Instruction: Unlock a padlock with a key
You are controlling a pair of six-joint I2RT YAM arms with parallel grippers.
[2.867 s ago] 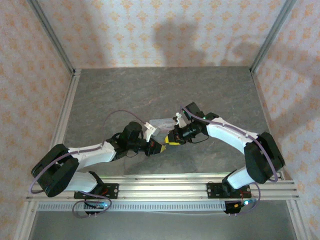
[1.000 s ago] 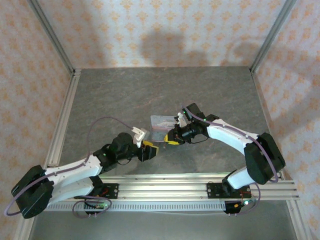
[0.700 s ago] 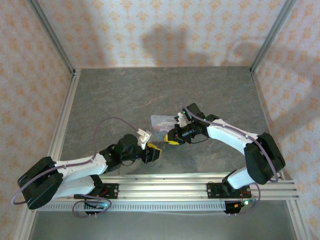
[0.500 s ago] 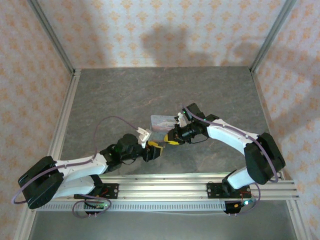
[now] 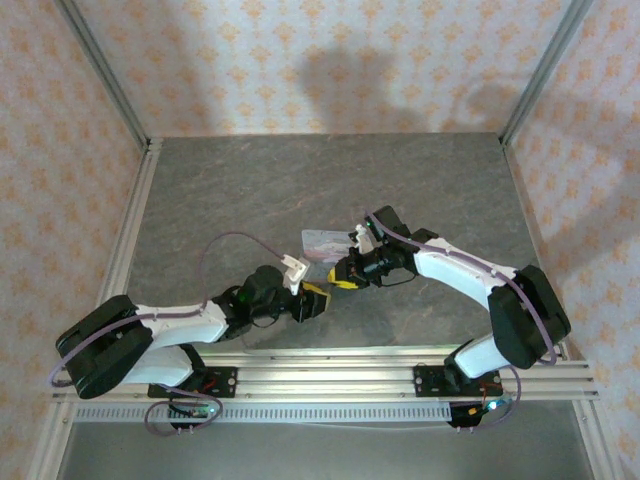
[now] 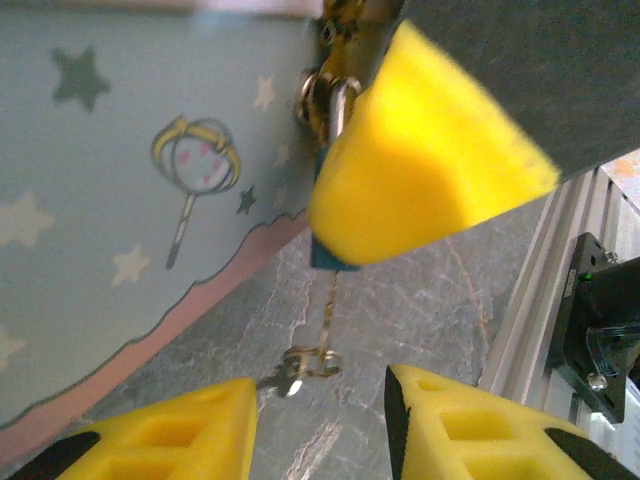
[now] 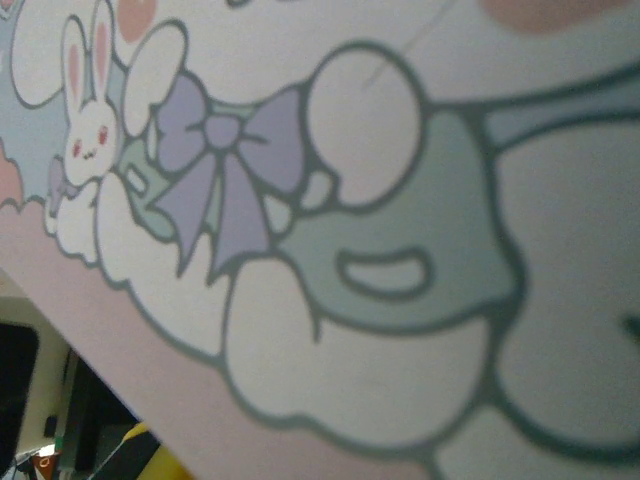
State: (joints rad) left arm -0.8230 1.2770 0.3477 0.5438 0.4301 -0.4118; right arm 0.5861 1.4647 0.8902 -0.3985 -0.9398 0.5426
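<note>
Padlock: small dark-blue body, seen at the edge of the pale-blue tin. It is largely covered by one of the right fingers; whether these are clamped on it cannot be told. Metal shackle is glimpsed above.

Key is seen below the padlock with its blade in the lock, well above the desk. It is flanked by the left fingers, which are held apart.

Key is judged very light, thin, stiff and slick, and held by its blade in the padlock. A grip across the flat bow is advised, blade left exposed. Padlock body is judged rigid and best steadied by its flat sides.
</note>
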